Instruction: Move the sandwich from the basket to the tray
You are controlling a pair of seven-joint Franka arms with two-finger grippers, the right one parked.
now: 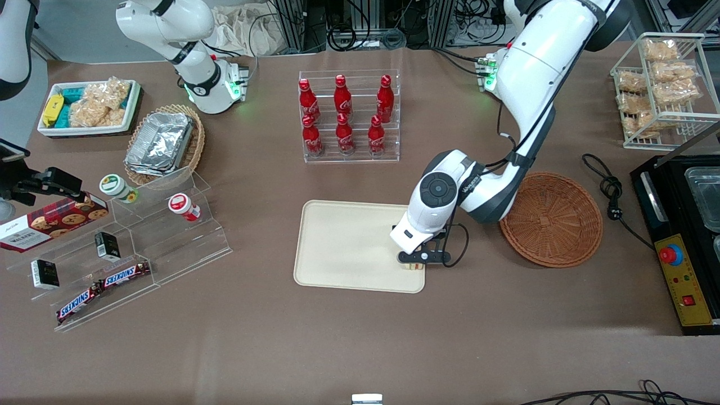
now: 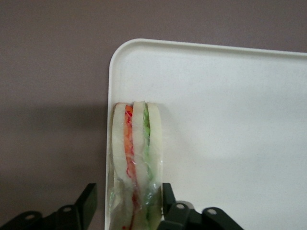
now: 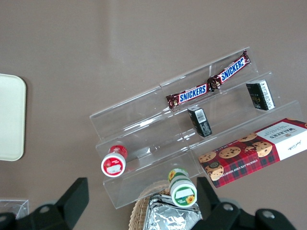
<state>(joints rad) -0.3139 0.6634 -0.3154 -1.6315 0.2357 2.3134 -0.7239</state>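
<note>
The sandwich (image 2: 136, 158), a plastic-wrapped wedge of pale bread with orange-red and green filling, stands on its edge on the cream tray (image 2: 230, 120), right by the rim at a rounded corner. My left gripper (image 2: 127, 194) straddles it, open: one finger (image 2: 167, 196) rests against the wrap and the other finger (image 2: 87, 199) stands off it with a gap. From the front, the gripper (image 1: 423, 257) hovers low over the tray (image 1: 349, 247) at its corner nearest the front camera, covering most of the sandwich (image 1: 413, 266). The round reddish-brown basket (image 1: 551, 219) beside the tray holds nothing.
A clear rack of red cola bottles (image 1: 349, 115) stands farther from the front camera than the tray. Clear stepped shelves (image 1: 129, 247) with snacks lie toward the parked arm's end. A black appliance (image 1: 683, 236) and a wire snack rack (image 1: 661, 84) stand at the working arm's end.
</note>
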